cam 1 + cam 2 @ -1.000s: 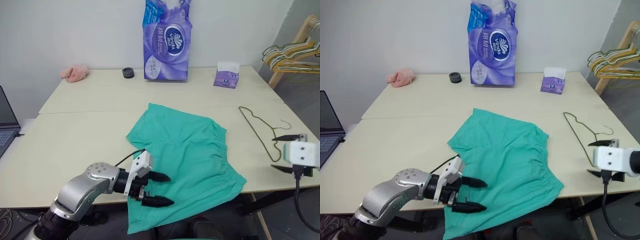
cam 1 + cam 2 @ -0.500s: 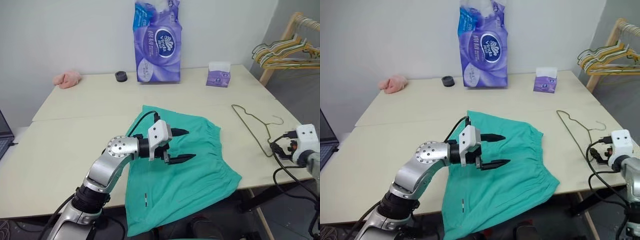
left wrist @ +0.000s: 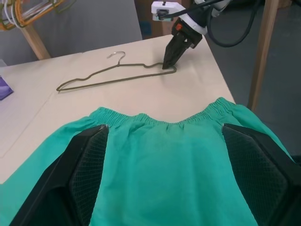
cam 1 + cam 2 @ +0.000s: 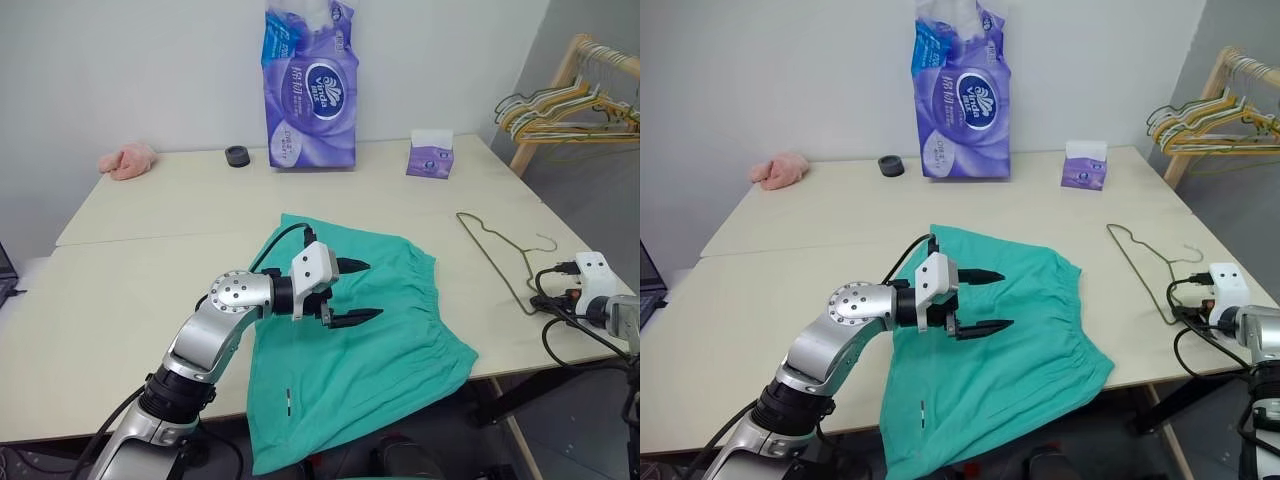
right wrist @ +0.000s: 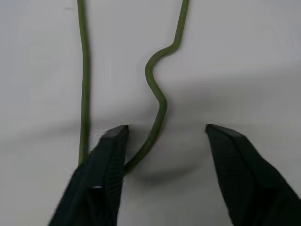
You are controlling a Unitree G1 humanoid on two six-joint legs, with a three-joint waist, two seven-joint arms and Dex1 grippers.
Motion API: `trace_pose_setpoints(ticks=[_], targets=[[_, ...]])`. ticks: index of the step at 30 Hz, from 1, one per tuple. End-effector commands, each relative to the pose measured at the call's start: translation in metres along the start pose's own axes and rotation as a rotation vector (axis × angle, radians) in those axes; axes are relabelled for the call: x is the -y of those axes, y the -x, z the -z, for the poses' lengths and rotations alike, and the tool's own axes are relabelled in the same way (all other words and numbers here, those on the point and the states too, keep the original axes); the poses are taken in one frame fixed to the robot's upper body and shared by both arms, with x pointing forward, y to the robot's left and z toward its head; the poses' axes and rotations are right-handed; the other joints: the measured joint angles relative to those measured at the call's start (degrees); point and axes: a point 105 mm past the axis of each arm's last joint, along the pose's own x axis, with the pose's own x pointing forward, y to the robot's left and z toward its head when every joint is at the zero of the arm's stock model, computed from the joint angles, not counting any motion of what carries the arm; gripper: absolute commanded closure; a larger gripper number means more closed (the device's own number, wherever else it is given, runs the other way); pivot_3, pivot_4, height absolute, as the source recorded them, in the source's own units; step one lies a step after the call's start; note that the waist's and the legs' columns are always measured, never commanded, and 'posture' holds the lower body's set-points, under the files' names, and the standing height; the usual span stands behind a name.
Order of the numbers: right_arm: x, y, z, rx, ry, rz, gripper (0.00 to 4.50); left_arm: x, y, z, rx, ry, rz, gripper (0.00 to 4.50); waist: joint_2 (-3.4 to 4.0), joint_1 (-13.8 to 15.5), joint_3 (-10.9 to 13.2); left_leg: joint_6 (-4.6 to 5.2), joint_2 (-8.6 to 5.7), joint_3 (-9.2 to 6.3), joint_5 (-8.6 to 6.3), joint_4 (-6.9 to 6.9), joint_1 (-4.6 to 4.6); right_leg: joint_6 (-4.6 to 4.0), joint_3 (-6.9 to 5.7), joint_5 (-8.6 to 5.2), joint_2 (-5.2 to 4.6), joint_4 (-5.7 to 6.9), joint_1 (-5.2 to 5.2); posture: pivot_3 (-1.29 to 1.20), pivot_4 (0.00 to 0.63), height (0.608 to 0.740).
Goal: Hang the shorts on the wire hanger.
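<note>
The teal-green shorts [image 4: 370, 350] lie flat on the table, and their near part hangs over the front edge. My left gripper [image 4: 368, 290] hovers open just above their middle, pointing toward the gathered waistband [image 3: 155, 120]. It holds nothing. The thin wire hanger [image 4: 492, 250] lies flat on the table to the right of the shorts. My right gripper [image 5: 167, 129] is at the hanger's near corner. Its jaws stand apart astride the bent wire [image 5: 157, 94], and the wire runs close against one finger [image 5: 108, 160].
At the back of the table [image 4: 130, 290] stand a tall purple tissue pack [image 4: 310, 85], a small purple tissue box [image 4: 430, 155], a black ring [image 4: 237, 155] and a pink cloth [image 4: 127, 160]. A wooden rack with bunched hangers [image 4: 565, 105] is at the far right.
The view has shifted. My left gripper rose from the shorts' near edge to over their middle, then held still. My right gripper came down onto the hanger's corner and its jaws narrowed.
</note>
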Motion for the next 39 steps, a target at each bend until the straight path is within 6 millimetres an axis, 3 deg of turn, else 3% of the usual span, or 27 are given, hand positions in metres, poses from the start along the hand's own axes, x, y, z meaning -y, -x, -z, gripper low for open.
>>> trace_pose_setpoints(ticks=[1,5,7,15,16,20,23,26,33,35,39], targets=[[-0.009,-0.012,0.027,-0.112,-0.034,-0.034,3.18,-0.006,0.002,-0.008,0.021,-0.038,-0.016,0.42,-0.2,0.0,-0.2,0.0,0.01,0.0,0.0,0.0,0.01,0.0,0.01,0.0,-0.02,0.0,0.0,-0.15,0.033,0.74],[-0.008,-0.018,0.028,-0.093,0.005,0.029,4.47,-0.008,0.002,-0.008,0.026,-0.032,-0.031,0.42,-0.66,-0.2,-0.7,-0.01,0.09,-0.01,-0.01,-0.03,0.03,0.0,0.01,0.0,-0.13,-0.01,0.01,-0.15,0.035,0.74],[-0.002,-0.019,0.024,-0.064,0.099,0.105,4.47,-0.011,0.002,-0.007,0.029,-0.037,-0.059,0.42,-0.92,-0.2,-0.9,-0.01,0.12,-0.01,-0.01,-0.05,0.08,0.0,0.01,0.0,-0.12,-0.02,0.03,-0.15,0.034,0.74],[0.007,-0.004,-0.017,0.147,0.071,0.237,4.47,-0.041,0.013,0.005,-0.008,-0.023,-0.221,0.42,-0.74,-0.2,-0.9,0.03,0.07,0.27,-0.04,-0.02,0.09,0.15,0.31,0.16,-0.19,-0.22,0.03,-0.15,0.032,0.74],[0.004,0.001,-0.025,0.185,0.109,0.236,4.5,-0.051,0.017,0.007,-0.011,-0.025,-0.267,0.07,-0.59,0.0,-0.8,0.04,0.06,0.28,-0.04,-0.02,0.02,0.15,0.32,0.17,-0.19,-0.21,-0.03,-0.15,0.031,0.74],[-0.01,0.016,-0.04,0.273,0.256,0.215,4.5,-0.074,0.028,0.01,-0.018,-0.039,-0.382,0.02,-0.2,0.0,-0.8,0.05,0.06,0.31,-0.05,-0.04,-0.26,0.16,0.37,0.17,-0.19,-0.14,-0.38,-0.15,0.036,0.74],[-0.046,0.038,-0.062,0.416,0.492,0.195,4.5,-0.108,0.05,0.01,-0.026,-0.028,-0.518,0.02,-0.03,0.0,-0.7,0.06,0.06,0.34,-0.05,-0.06,-0.27,0.17,0.4,0.16,-0.19,-0.08,-0.43,-0.16,0.041,0.74],[-0.065,0.049,-0.072,0.497,0.583,0.2,4.5,-0.124,0.061,0.008,-0.006,0.026,-0.559,0.02,0.03,-0.4,-0.6,0.05,0.1,0.37,-0.06,-0.07,-0.25,0.5,0.44,-0.02,-0.13,0.01,-0.5,-0.16,0.042,0.74],[-0.102,0.077,-0.103,0.725,0.809,0.253,4.5,-0.152,0.086,-0.008,0.116,0.162,-0.571,0.02,-0.07,-0.3,-0.4,0.05,0.07,0.38,-0.06,-0.05,-0.36,0.51,0.43,-0.01,-0.17,0.03,-0.62,-0.18,0.046,0.74],[-0.104,0.085,-0.112,0.786,0.818,0.296,4.5,-0.159,0.093,-0.011,0.137,0.191,-0.581,0.02,-0.08,-0.3,-0.4,0.05,0.07,0.38,-0.06,-0.06,-0.38,0.51,0.42,-0.02,-0.16,0.05,-0.67,-0.18,0.046,0.74],[-0.117,0.089,-0.116,0.84,0.928,0.268,4.5,-0.154,0.092,-0.011,0.121,0.243,-0.481,0.02,-0.11,-0.4,-0.4,0.05,0.05,0.4,-0.06,-0.07,-0.39,0.5,0.45,-0.01,-0.17,0.03,-0.68,-0.18,0.047,0.74]])
